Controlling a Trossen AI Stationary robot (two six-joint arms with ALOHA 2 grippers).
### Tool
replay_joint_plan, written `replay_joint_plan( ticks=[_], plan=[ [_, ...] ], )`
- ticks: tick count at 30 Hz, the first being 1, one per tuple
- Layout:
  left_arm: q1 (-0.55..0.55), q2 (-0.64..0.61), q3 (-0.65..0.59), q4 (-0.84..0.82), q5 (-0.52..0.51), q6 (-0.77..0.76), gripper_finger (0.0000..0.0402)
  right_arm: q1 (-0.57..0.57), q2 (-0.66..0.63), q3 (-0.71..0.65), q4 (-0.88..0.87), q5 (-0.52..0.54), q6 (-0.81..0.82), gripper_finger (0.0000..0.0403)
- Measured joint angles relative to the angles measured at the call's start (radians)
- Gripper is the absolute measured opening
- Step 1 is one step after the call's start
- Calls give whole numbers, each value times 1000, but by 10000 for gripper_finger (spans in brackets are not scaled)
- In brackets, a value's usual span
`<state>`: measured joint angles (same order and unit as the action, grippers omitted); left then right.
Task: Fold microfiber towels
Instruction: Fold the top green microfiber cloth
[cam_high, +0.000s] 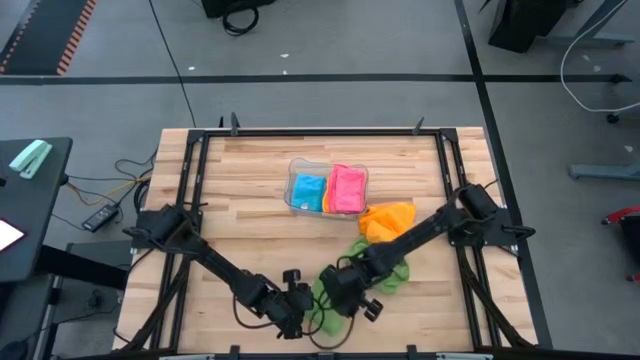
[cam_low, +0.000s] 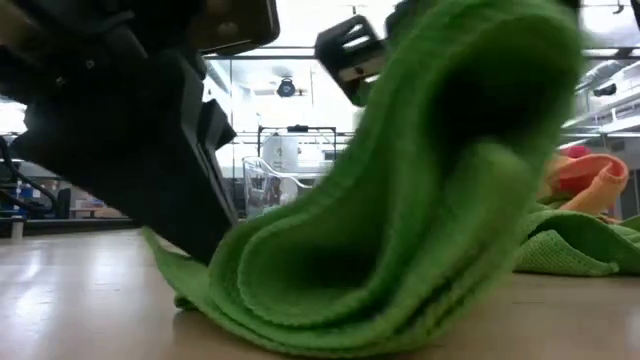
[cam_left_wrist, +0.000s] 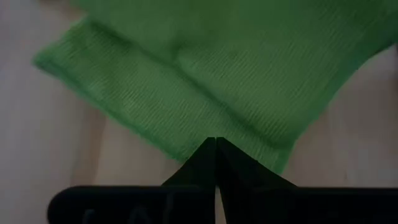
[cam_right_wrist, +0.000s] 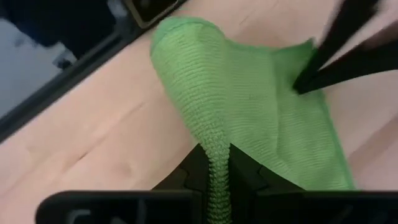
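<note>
The right (cam_right_wrist: 216, 163) gripper pinches a green towel (cam_high: 330, 300) edge, the left is just by another (probably one towel).

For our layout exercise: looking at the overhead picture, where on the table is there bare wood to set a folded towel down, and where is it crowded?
Bare wood lies left of the clear tray, between it and the table's left frame, and along the far edge behind it. The near middle is crowded: the right gripper pinches the green towel, the left is just by it, with the orange towel beside the tray.

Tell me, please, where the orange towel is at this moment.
In the high view, the orange towel lies loose on the table's right half, just beside the clear tray, with the right arm crossing its near edge.
</note>
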<state>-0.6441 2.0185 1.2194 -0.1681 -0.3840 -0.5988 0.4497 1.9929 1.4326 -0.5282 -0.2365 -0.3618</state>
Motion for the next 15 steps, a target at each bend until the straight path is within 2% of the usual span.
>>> replay_joint_plan(
  ticks=[6,11,15],
  plan=[
    [0,10,1,2,-19,2,16,-59,0,0,62,-79,0,42],
    [0,11,1,1,-27,8,10,-78,27,0,110,-95,-39,42],
    [0,11,1,2,-36,9,20,-97,42,0,156,-95,-42,42]
  ],
)
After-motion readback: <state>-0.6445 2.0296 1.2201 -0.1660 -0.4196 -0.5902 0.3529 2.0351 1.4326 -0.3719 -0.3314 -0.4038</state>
